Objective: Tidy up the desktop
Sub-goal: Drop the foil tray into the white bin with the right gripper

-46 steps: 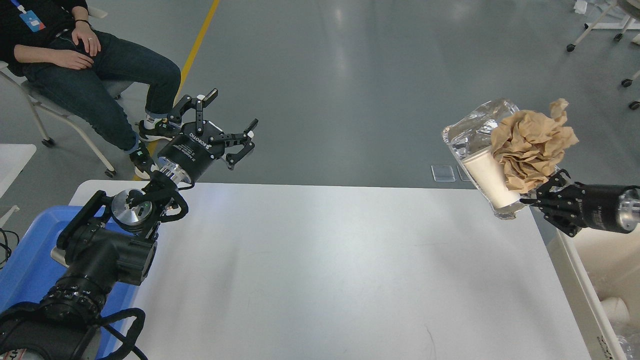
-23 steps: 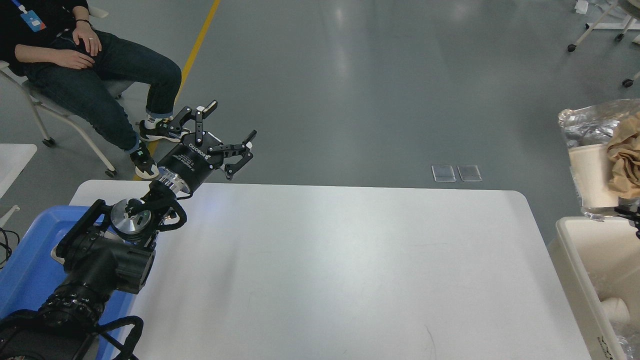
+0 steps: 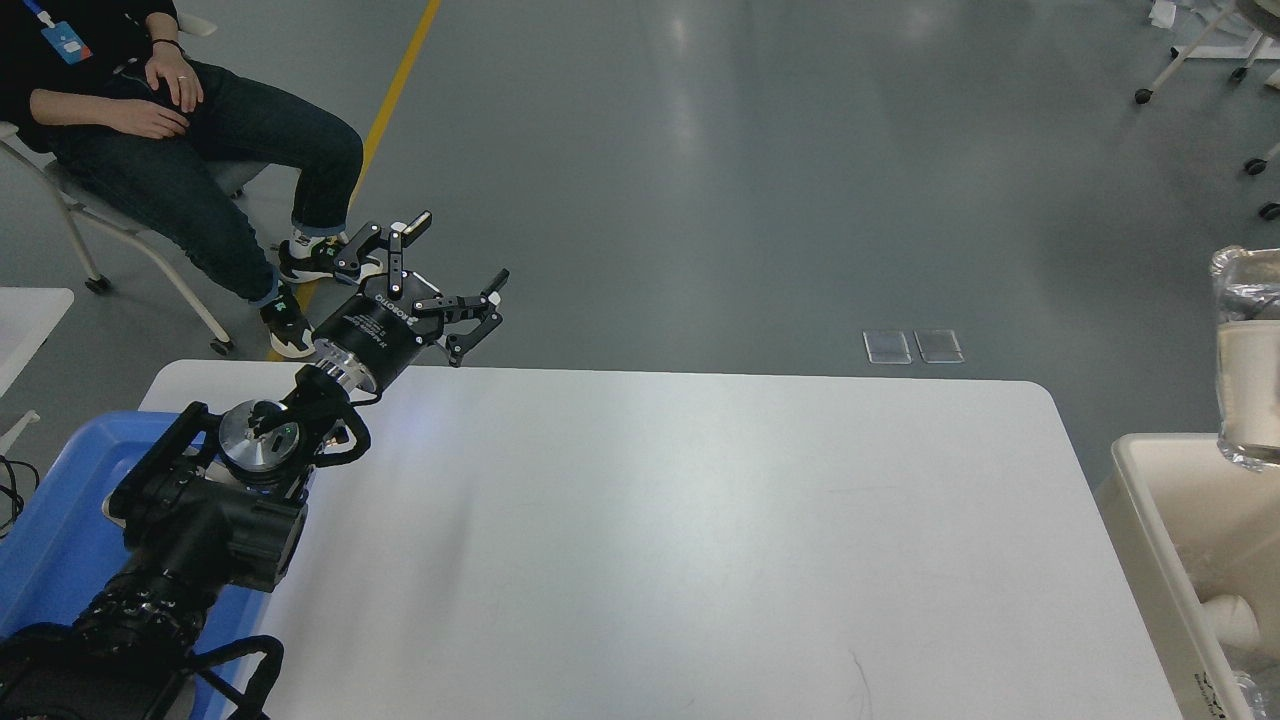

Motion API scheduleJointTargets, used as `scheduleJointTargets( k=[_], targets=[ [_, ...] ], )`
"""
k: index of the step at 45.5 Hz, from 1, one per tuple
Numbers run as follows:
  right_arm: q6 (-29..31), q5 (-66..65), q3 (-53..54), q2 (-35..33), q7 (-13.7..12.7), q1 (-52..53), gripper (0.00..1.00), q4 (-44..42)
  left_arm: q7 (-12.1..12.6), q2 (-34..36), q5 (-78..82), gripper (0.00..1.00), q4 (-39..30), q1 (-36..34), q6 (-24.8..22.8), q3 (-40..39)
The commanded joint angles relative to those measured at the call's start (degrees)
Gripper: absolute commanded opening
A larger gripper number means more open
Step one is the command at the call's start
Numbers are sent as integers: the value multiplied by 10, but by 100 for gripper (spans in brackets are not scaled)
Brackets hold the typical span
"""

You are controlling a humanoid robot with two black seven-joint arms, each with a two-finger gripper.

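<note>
Desktop [image 3: 640,540] below left end effector [image 3: 455,262] (fingers spread).

Bright, even overhead light is filling the scene, and pale streaks of it are reflecting off the glossy grey floor [image 3: 700,150] near the top of the view. The white desktop [image 3: 680,540] is showing a soft sheen toward its far left corner and is carrying only faint, diffuse shadows, the clearest one lying beside the left arm [image 3: 200,520]. Focus is holding sharp across the frame with no motion blur, though the shiny foil tray [image 3: 1245,290] at the right edge is catching small glints and is being cropped by the frame.
</note>
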Motion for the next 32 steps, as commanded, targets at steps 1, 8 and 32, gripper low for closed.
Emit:
scheduleJointTargets(
  k=[1, 8, 32],
  targets=[
    [-42, 7, 0, 14, 0, -12, 0, -1, 0, 2, 0, 98, 0, 0, 2, 0],
    [-89, 27, 0, 26, -1, -26, 0, -4, 0, 4, 1, 97, 0, 0, 3, 0],
    [-203, 72, 0, 64, -1, -99, 0, -4, -1, 1, 8, 98, 0, -1, 17, 0]
  ],
)
